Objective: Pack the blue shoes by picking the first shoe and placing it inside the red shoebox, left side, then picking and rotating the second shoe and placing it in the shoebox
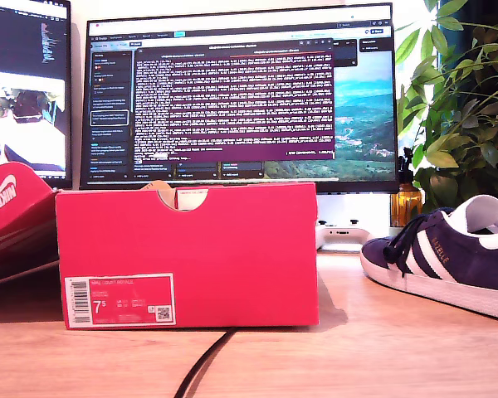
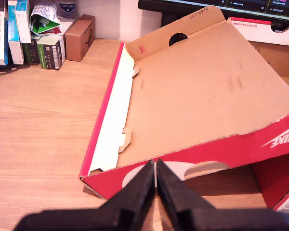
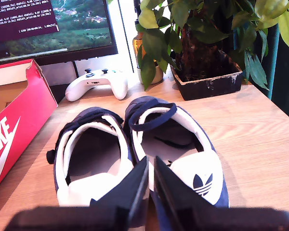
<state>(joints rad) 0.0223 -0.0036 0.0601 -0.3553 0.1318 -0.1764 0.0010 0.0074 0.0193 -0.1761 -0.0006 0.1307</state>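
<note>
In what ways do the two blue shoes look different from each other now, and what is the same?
In the second wrist view, the first shoe shows only the tip of a dark logo on its white insole, while the second shoe carries a dark trefoil logo on its heel insole. A dark lace loops across the second shoe's opening; none crosses the first's. Both are navy with white lining, side by side on the table, toes toward the monitor.

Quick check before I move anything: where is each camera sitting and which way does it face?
Exterior view: low at table height, facing the red shoebox end-on, monitor behind, one blue shoe at this view's right; no arm shows.
First wrist view: on my first hand, looking down into the shoebox lid; closed black fingers show.
Second wrist view: on my second hand, above the blue shoes, facing the plant and controller; fingers closed.
Shared: all three views show the shoebox.
</note>
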